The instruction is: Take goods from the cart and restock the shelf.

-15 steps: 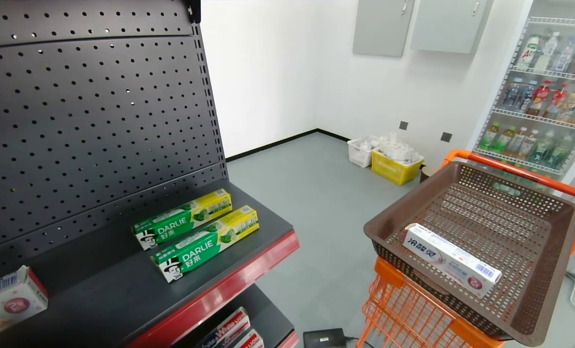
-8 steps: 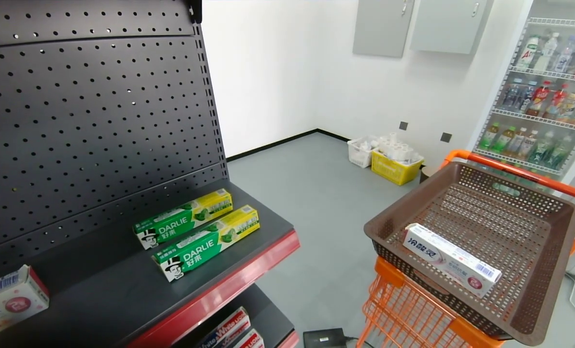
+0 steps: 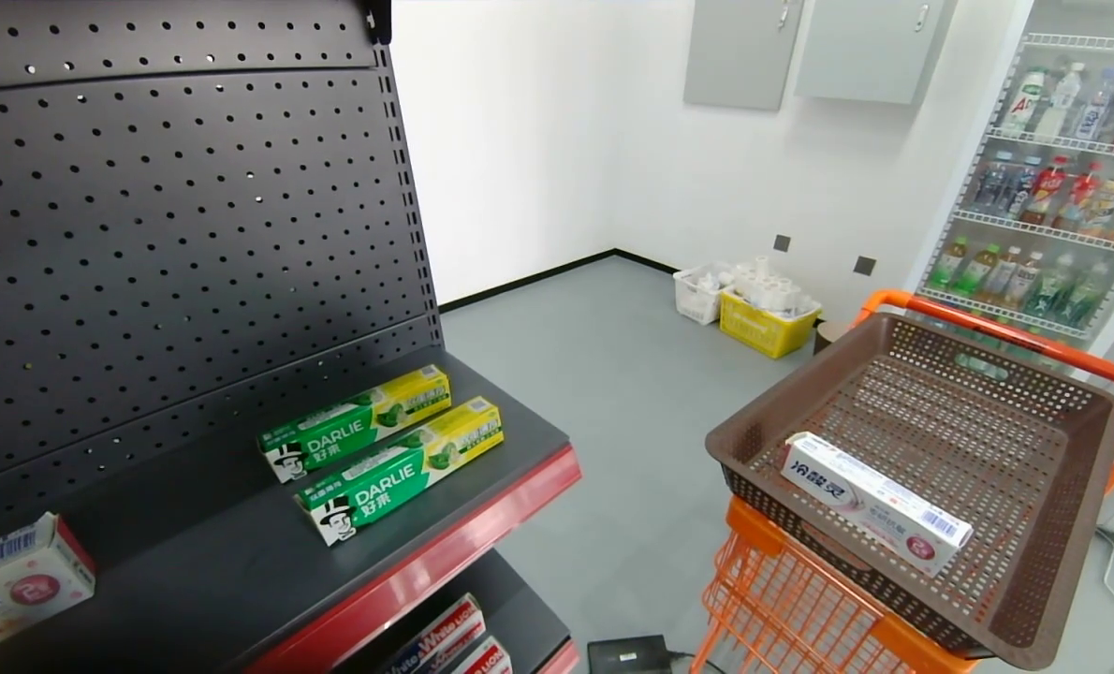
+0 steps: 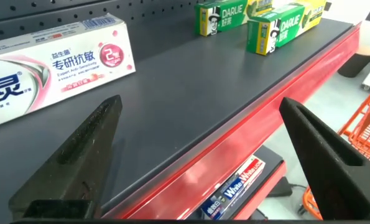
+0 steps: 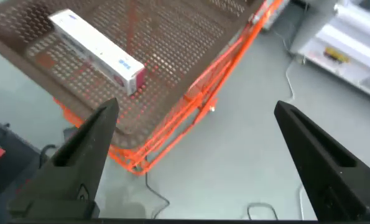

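— Over the shelf (image 4: 191, 81) edge, what's entered?
— My left gripper (image 4: 199, 99): fingers wide apart, empty. Near it, one pink-and-white box (image 4: 54, 62), flat on the shelf, stocked, I judge.
— And by the cart (image 3: 782, 608)?
— My right gripper (image 5: 196, 104): spread wide, empty, near the basket (image 5: 191, 37), ready to take. One white box (image 5: 97, 50) lies inside, likely next.

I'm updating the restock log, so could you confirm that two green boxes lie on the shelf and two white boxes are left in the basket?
Not quite: only one white box is left in the basket, as the head view shows. Two green boxes do lie on the shelf.
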You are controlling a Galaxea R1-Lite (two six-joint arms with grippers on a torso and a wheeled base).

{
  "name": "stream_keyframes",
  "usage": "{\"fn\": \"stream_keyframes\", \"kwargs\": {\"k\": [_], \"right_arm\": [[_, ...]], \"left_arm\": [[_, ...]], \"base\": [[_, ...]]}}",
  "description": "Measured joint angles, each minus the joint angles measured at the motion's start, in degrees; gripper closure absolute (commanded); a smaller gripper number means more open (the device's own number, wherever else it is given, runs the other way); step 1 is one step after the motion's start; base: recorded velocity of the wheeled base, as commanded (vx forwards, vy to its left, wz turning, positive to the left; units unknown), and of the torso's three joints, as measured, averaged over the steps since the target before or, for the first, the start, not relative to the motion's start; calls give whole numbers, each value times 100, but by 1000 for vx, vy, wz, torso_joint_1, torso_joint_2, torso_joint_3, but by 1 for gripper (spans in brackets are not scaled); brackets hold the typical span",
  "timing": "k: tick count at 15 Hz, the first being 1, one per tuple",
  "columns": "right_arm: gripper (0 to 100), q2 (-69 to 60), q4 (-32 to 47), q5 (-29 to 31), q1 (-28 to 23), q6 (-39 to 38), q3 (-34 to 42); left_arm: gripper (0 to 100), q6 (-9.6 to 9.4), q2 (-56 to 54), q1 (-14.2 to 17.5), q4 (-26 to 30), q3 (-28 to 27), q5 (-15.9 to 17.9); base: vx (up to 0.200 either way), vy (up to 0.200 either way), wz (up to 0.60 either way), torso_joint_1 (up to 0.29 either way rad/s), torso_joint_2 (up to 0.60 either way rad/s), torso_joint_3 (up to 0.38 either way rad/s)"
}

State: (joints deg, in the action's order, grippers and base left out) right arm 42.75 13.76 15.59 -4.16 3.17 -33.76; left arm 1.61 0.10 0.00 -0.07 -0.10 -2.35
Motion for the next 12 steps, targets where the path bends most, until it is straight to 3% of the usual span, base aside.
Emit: {"fn": "stream_keyframes", "kwargs": {"k": [1, 4, 9, 12], "right_arm": [[0, 405, 71, -128, -155, 35, -221], [0, 1229, 251, -1259, -413, 851, -731], [0, 2238, 216, -1237, -474, 2059, -1156], [0, 2591, 1317, -1681, -482, 2461, -1530]], "left_arm": [[0, 2, 0, 2, 0, 0, 1], [0, 2, 0, 2, 2, 0, 0], [0, 2, 0, 2, 0, 0, 0], [0, 2, 0, 0, 0, 0, 0]], "base": [[0, 0, 0, 0, 0, 0], [0, 0, 0, 0, 0, 0], [0, 0, 0, 0, 0, 0], [0, 0, 0, 0, 0, 0]]}}
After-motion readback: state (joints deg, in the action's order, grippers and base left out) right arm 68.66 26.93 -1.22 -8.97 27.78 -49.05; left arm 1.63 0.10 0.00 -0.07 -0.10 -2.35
